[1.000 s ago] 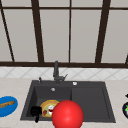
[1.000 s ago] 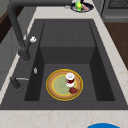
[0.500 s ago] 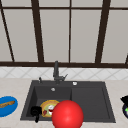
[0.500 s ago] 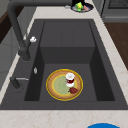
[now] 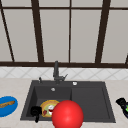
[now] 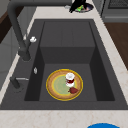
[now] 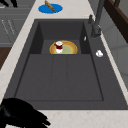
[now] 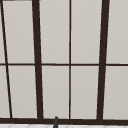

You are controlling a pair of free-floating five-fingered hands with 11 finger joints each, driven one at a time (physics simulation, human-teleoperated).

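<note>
Hovering at the right edge of the front view, the right hand (image 5: 122, 102) sat over a small plate (image 5: 125, 110) on the tabletop (image 5: 117, 87); whether it was clenched I could not tell. The left hand (image 5: 36, 111) hung at lower left by the sink (image 5: 87, 100) rim, beside the yellow plate (image 5: 47, 106); its fingers were unclear too. A red ball (image 5: 67, 114) filled the lower centre.

In the left side view, the right hand (image 6: 76, 5) reached the small plate (image 6: 85, 8) at top.

In the right side view, it (image 7: 20, 112) filled the lower left.
</note>
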